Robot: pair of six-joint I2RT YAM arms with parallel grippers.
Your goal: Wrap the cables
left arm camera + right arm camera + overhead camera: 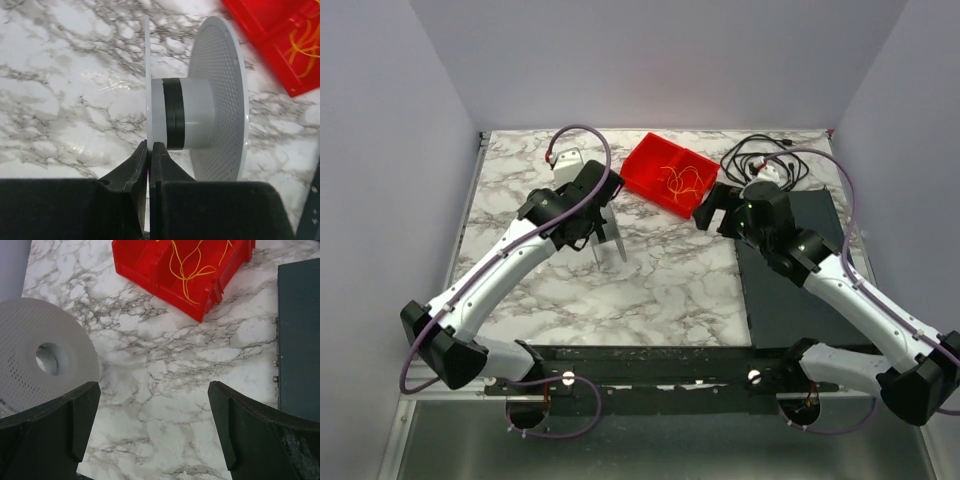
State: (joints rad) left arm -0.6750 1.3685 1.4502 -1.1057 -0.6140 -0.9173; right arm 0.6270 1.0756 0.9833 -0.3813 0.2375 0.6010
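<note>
The left hand is pinching the thin flange of a white spool, holding it on edge over the counter. The right hand is hanging wide open near the red bin, where the cables are lying loosely tangled.

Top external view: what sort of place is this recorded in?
Most likely a lab robot cell: plain pale walls boxing in a marble-patterned tabletop, two arms bolted to its near edge, and staged props, a red bin of thin yellow wire and a white spool.
</note>
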